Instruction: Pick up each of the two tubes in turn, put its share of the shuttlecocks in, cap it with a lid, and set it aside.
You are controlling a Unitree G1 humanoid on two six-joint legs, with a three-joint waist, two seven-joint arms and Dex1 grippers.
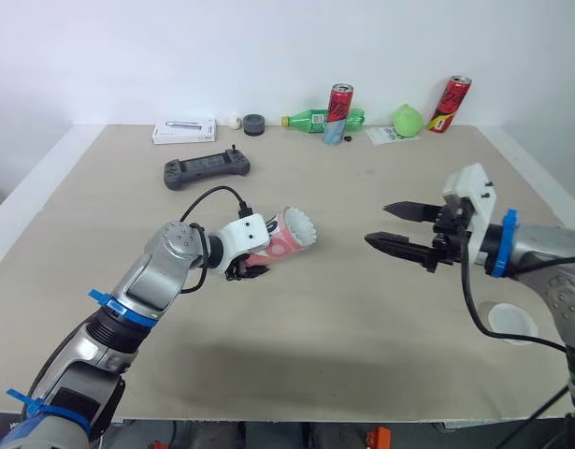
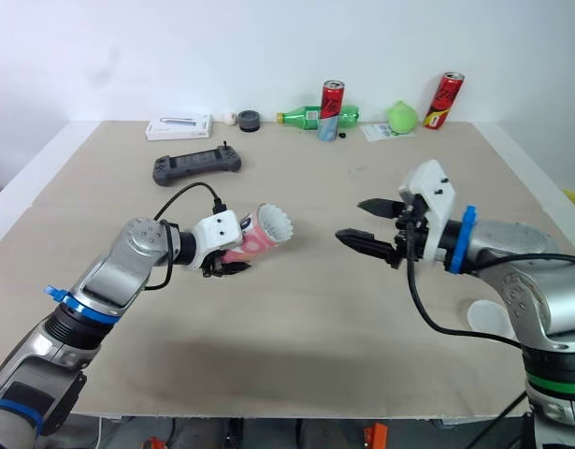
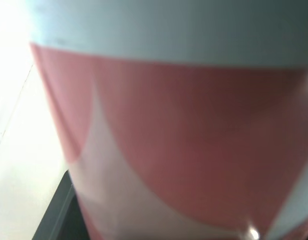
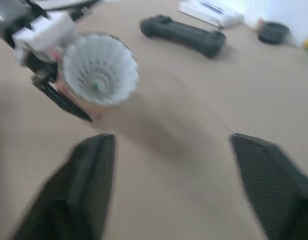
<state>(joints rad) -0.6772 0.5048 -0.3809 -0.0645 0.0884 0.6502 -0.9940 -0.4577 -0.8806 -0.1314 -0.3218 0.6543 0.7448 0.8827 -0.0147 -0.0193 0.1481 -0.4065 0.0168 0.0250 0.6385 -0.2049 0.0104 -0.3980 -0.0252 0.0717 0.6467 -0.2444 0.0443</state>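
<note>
Left hand [image 1: 247, 270] clamps tube [image 1: 282, 245] holding shuttlecock [image 1: 300, 227]; right hand [image 1: 376, 224] fingers apart

Plain white wall [image 1: 175, 56] behind a beige table [image 1: 362, 318]

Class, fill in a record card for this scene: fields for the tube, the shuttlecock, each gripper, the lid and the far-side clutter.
Tube: pink and white, lying sideways, uncapped
Shuttlecock: feathers sticking out of the tube's mouth
Left gripper: shut on the tube
Right gripper: open, empty, facing the tube's mouth, not touching it
Lid: white, flat on the table beside the right arm
Far side: controller, two cans, green bottle
</note>
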